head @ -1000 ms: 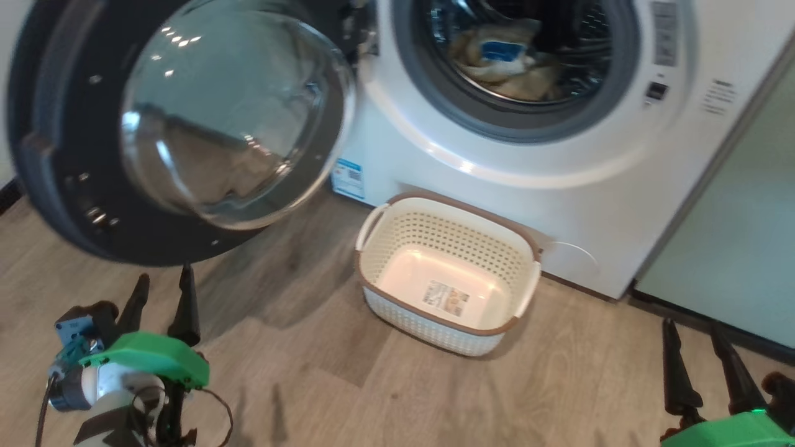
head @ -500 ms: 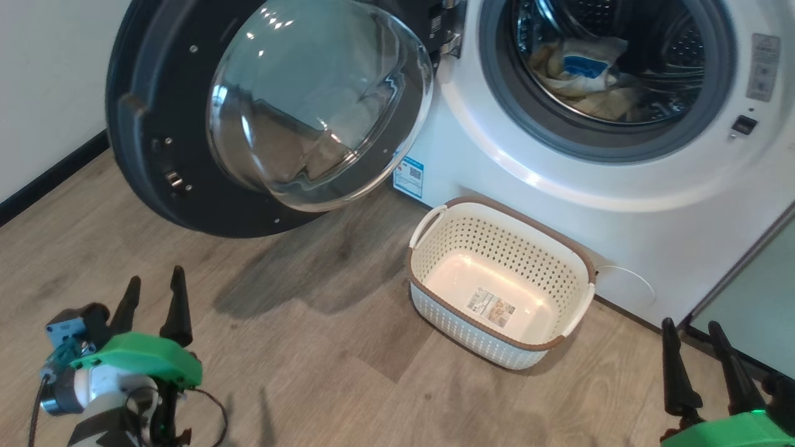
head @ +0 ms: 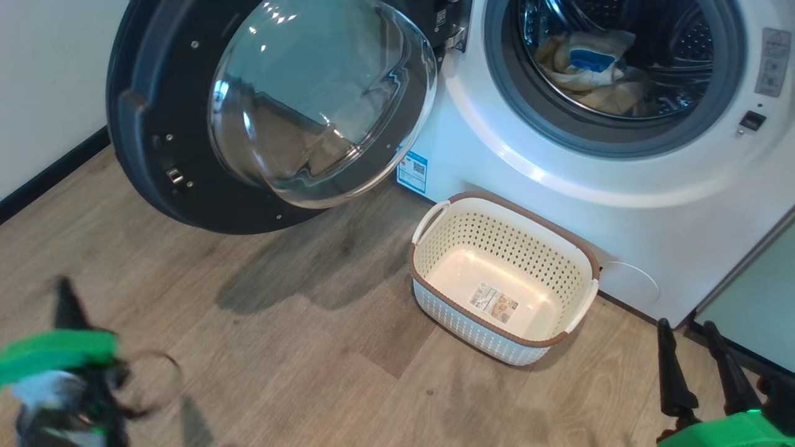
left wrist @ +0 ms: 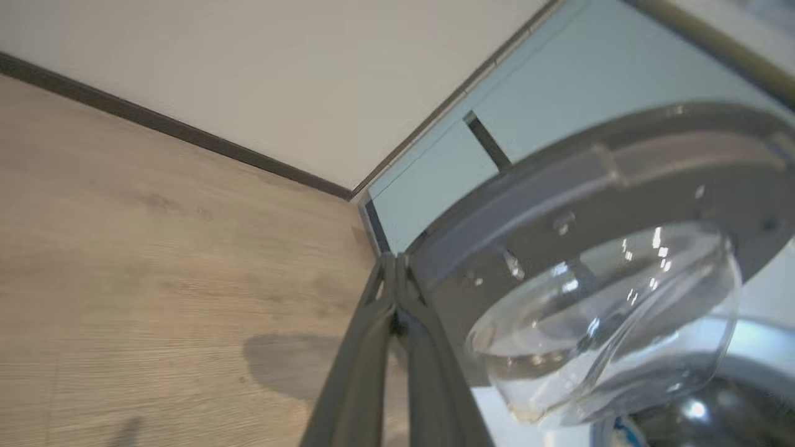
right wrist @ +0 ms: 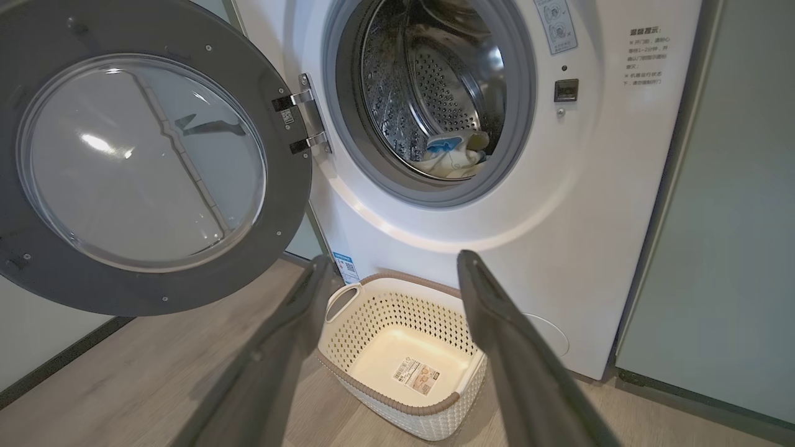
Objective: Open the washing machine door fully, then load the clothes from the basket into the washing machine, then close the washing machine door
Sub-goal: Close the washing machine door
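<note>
The washing machine door (head: 143,155) hangs wide open at the upper left, its glass bowl bulging outward. The white washing machine (head: 559,205) shows its grey-ringed opening, and the clothes (head: 590,68) lie inside the drum. Below the opening the basket (head: 497,239) stands on the floor with only a label in it. My left gripper (head: 62,288) is a blur at the lower left. In the left wrist view my left gripper (left wrist: 393,261) has its fingers pressed together, shut on nothing, short of the door (left wrist: 621,180). My right gripper (right wrist: 394,261) is open to the right of the basket (right wrist: 397,310), holding nothing.
A pale green cabinet (head: 758,285) stands right of the washer. A white wall with dark skirting (head: 49,174) runs along the left behind the door. Wooden floor spreads between my grippers and the basket.
My left gripper has shut its fingers and swung left, now blurred. The head view shifted left between the earliest frame and now. The right gripper stays open.
</note>
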Available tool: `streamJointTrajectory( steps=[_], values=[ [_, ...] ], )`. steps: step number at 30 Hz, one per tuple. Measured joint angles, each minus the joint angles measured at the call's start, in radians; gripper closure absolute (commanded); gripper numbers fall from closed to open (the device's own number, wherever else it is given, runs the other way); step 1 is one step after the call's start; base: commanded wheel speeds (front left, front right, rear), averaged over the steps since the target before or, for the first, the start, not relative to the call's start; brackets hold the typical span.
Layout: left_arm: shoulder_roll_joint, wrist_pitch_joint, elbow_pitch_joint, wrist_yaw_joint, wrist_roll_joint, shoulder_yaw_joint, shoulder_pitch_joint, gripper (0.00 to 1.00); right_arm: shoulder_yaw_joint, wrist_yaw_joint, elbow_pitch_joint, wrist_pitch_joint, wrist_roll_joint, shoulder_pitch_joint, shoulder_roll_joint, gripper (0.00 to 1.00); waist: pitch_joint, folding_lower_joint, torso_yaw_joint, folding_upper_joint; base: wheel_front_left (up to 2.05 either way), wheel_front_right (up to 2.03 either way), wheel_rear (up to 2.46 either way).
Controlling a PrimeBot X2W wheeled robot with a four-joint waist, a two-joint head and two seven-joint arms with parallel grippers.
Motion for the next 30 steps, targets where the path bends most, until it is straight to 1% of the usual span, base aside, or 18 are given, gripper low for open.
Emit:
streamJointTrajectory(
  steps=[3,7,11,15,19,23,30],
  values=[
    [0.034,0.023,0.032,0.0,-0.159,0.054,-0.056,1.0,0.004,0.0,0.002,0.0,0.0,0.0,0.0,0.0,0.002,0.0,-0.006,0.0,0.0,0.0,0.0],
    [0.097,0.091,0.1,0.0,-0.323,0.122,-0.134,1.0,0.012,0.0,0.005,0.0,0.0,0.0,-0.001,0.0,0.005,0.0,-0.015,0.0,0.0,0.0,0.0],
    [0.165,0.167,0.208,0.005,-0.419,0.175,-0.234,1.0,0.014,0.0,0.006,0.0,0.0,0.0,-0.002,0.0,0.009,0.0,-0.019,0.0,0.0,0.0,0.0],
    [0.25,0.229,0.32,0.051,-0.472,0.21,-0.369,1.0,0.019,0.0,0.006,0.0,0.0,0.0,-0.009,0.0,0.019,0.0,-0.024,0.0,0.0,0.0,0.0],
    [0.322,0.288,0.403,0.077,-0.508,0.23,-0.5,1.0,0.025,0.0,0.006,0.0,0.0,-0.005,-0.022,0.0,0.04,0.0,-0.034,0.0,0.0,0.0,0.0],
    [0.377,0.362,0.473,0.081,-0.514,0.221,-0.578,1.0,0.033,0.0,0.006,0.0,0.0,-0.017,-0.043,0.0,0.063,0.0001,-0.051,0.0,0.0,0.0,0.0],
    [0.454,0.473,0.577,0.089,-0.528,0.199,-0.671,1.0,0.048,0.0,0.006,0.0,0.0,-0.042,-0.062,0.0,0.109,0.0001,-0.082,0.0,0.0,0.0,0.0]
  ],
)
